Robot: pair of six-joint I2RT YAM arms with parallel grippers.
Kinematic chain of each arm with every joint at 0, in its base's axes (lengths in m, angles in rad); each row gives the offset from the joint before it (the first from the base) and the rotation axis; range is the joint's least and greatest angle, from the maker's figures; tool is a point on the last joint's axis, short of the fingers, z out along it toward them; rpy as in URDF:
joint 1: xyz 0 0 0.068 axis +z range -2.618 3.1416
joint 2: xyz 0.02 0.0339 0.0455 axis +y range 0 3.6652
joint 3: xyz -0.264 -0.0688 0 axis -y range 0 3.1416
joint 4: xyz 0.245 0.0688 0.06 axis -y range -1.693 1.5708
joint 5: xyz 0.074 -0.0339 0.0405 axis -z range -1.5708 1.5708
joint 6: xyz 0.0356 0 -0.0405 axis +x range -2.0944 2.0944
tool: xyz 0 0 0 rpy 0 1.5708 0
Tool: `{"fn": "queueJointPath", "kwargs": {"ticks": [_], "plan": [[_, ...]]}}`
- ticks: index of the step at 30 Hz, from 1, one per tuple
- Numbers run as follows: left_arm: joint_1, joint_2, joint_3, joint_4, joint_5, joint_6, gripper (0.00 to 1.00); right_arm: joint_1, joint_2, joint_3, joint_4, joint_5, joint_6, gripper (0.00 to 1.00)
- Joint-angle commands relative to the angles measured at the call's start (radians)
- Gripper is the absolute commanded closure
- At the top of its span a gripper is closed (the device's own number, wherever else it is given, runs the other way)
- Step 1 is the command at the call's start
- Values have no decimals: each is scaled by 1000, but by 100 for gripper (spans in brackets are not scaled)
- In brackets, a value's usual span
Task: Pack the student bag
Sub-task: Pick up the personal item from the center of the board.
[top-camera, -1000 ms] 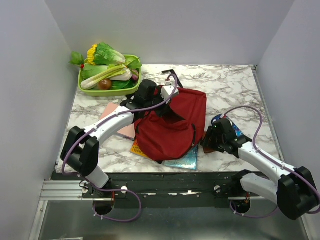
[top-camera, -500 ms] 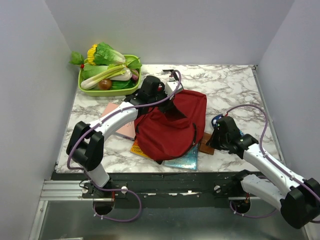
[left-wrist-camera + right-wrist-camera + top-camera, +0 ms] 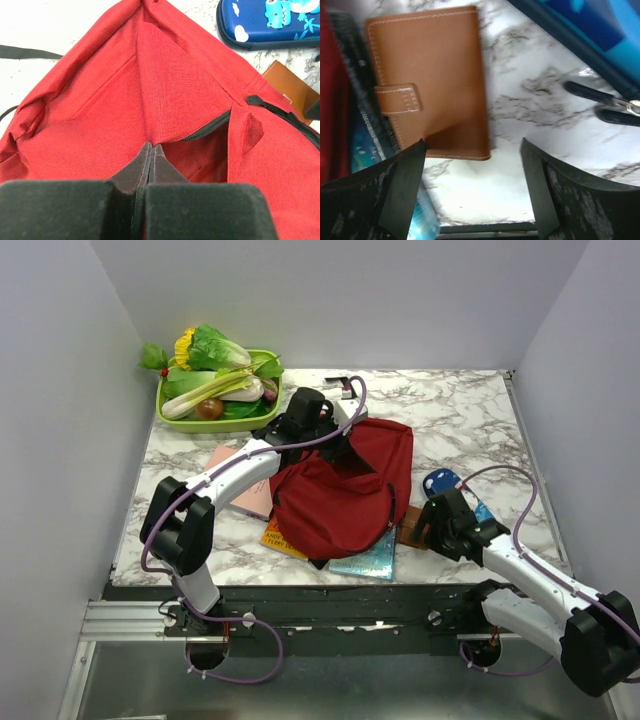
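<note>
Reading front to back for you: right gripper [image 3: 432, 527] hovers low over the marble table [image 3: 470, 420] near the front edge, right of centre. Its fingers [image 3: 395, 195] are spread wide with nothing between them. In the right wrist view one pad is over the near corner of a brown wallet [image 3: 430, 80], the other over bare marble. You can't tell contact from here.

The wallet lies flat with its strap closed, tucked against the right edge of a teal book [image 3: 365, 562]. That book pokes out from under the student bag [image 3: 340, 505]. An orange book [image 3: 280, 537] shows at the bag's front-left edge.

Just behind the right gripper is a blue pencil case [image 3: 450, 488], flat on the table. It sits near the wallet but apart from it.

The student bag sits mid-table, slumped on the books, with its top pulled up toward the back. The left gripper [image 3: 338, 448] is at that raised top. In the left wrist view the fingers [image 3: 142, 165] are pinched tight together on a fold of red fabric just beside the black zipper [image 3: 210, 130], which gapes open. A black strap [image 3: 30, 51] trails onto the marble.

A pink notebook [image 3: 245, 490] lies under the left arm, left of the bag. In the back-left corner is a green tray [image 3: 215, 425] piled with vegetables [image 3: 215, 370], well apart from the bag.
</note>
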Motion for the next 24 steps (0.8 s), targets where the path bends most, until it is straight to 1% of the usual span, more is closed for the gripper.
{"fn": "queueJointPath", "kwargs": {"ticks": [1, 3, 4, 5, 7, 9, 12, 13, 14, 16, 19, 24], "plan": [[-3, -38, 2, -25, 8, -5, 100, 5, 11, -108, 181, 35, 111, 14], [-3, -46, -3, -34, 8, -3, 100, 5, 13, -157, 240, 23, 123, 14], [-3, -51, -6, -37, 11, -2, 100, 5, 5, -180, 316, 6, 122, 14], [-3, -51, -8, -39, 11, 1, 100, 5, -9, -200, 350, 1, 126, 14], [-5, -57, -8, -50, 12, 3, 100, 5, -49, -252, 428, -16, 148, 17], [-5, -61, -8, -51, 14, 4, 100, 5, -57, -281, 467, -37, 163, 19], [-5, -69, -9, -57, 22, 10, 100, 5, -55, -344, 564, -120, 207, 24], [-5, -69, -11, -60, 22, 12, 100, 5, -60, -361, 649, -144, 232, 26], [-6, -71, -12, -62, 22, 13, 100, 5, -66, -402, 697, -205, 240, 28], [-6, -78, -18, -64, 23, 17, 100, 5, -95, -425, 789, -244, 252, 31], [-6, -89, -31, -64, 20, 21, 100, 5, -150, -428, 808, -295, 240, 33], [-11, -109, -54, -56, 17, 17, 100, 5, -392, -456, 757, -304, 260, 34]]}}
